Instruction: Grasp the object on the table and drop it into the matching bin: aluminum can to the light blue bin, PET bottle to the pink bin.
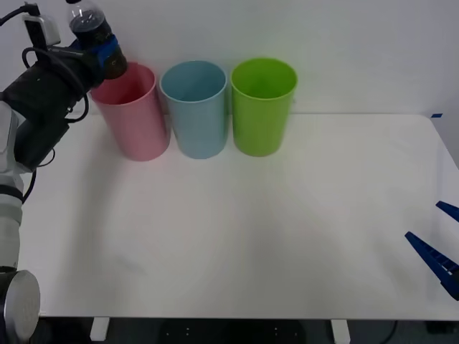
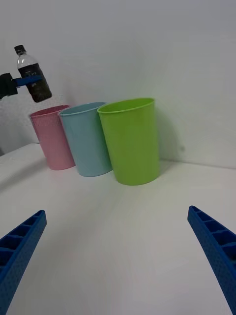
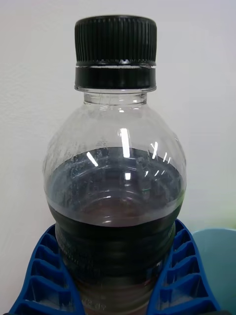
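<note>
The PET bottle (image 1: 89, 24), clear with a black cap and a dark lower body, hangs in the air at the far left, just above the far-left rim of the pink bin (image 1: 133, 115). My left gripper (image 1: 106, 54) is shut on its lower body; close up, the blue fingers (image 3: 44, 275) clasp both sides of the bottle (image 3: 115, 197). The right wrist view shows the bottle (image 2: 33, 74) tilted above the pink bin (image 2: 51, 140). Right beside the pink bin stands the light blue bin (image 1: 194, 107). My right gripper (image 1: 439, 247) rests open at the table's right edge.
A bright green bin (image 1: 262, 105) stands right of the light blue one, all three in a row at the back of the white table (image 1: 251, 236). A plain white wall rises behind them.
</note>
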